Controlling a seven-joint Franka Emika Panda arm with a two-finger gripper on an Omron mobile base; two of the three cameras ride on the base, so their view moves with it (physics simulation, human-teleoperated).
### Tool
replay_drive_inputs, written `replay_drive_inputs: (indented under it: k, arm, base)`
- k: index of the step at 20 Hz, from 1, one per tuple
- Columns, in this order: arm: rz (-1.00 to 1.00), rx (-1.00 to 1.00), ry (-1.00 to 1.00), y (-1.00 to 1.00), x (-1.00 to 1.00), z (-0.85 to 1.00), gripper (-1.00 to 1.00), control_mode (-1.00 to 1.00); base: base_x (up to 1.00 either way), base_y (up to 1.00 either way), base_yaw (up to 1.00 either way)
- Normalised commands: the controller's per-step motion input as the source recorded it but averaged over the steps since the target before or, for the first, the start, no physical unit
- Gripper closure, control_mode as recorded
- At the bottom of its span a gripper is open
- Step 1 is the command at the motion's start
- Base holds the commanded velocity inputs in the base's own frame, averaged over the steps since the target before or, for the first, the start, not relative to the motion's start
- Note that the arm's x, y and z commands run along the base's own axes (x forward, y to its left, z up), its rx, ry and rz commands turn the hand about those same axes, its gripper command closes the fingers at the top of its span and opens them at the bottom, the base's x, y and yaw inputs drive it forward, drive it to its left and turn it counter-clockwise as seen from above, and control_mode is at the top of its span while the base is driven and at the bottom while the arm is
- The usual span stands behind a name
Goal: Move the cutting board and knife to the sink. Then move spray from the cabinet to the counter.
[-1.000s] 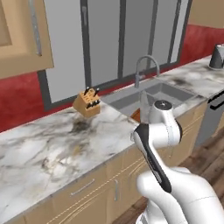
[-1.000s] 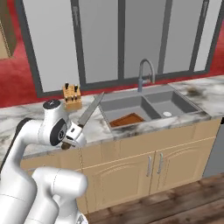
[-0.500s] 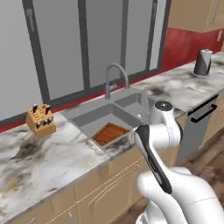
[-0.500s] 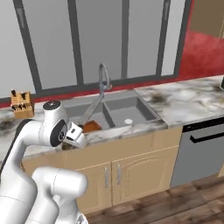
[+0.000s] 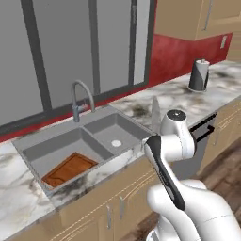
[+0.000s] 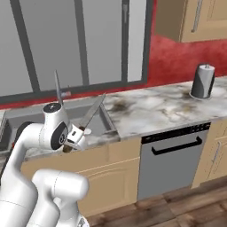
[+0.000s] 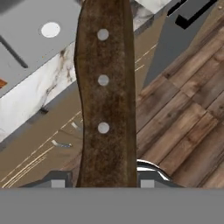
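My gripper (image 6: 74, 136) is shut on the knife (image 6: 91, 112), in front of the counter (image 5: 188, 99) edge by the sink's right basin. The knife's grey blade (image 5: 155, 113) slants up over the sink (image 5: 124, 123). In the hand view the brown riveted handle (image 7: 105, 87) runs up between my gripper's (image 7: 105, 180) fingers. The reddish-brown cutting board (image 5: 69, 169) lies in the left basin. A tan wall cabinet (image 6: 195, 17) hangs at the upper right with its doors shut. The spray is out of view.
A curved grey faucet (image 5: 80, 94) stands behind the sink. A grey cylinder stands on the counter to the right. A dishwasher front (image 6: 175, 155) sits under the counter, above a wooden floor (image 6: 177, 208).
The whole picture has shifted: the base has driven right along the counter. The knife block has left the views and the sink has slid left. The knife stays in my gripper.
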Motion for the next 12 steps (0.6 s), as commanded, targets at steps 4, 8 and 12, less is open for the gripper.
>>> replay_drive_inputs:
  k: [4,8,12]
  arm:
    - [0.00,0.00,0.00,0.00,0.00,0.00,1.00,1.00]
    - [0.00,0.00,0.00,0.00,0.00,0.00,1.00,1.00]
    - [0.00,0.00,0.00,0.00,0.00,0.00,1.00,1.00]
  base:
    - [0.38,-1.00,0.19]
    - [0.08,-0.96,0.35]
    - [0.00,-0.96,0.44]
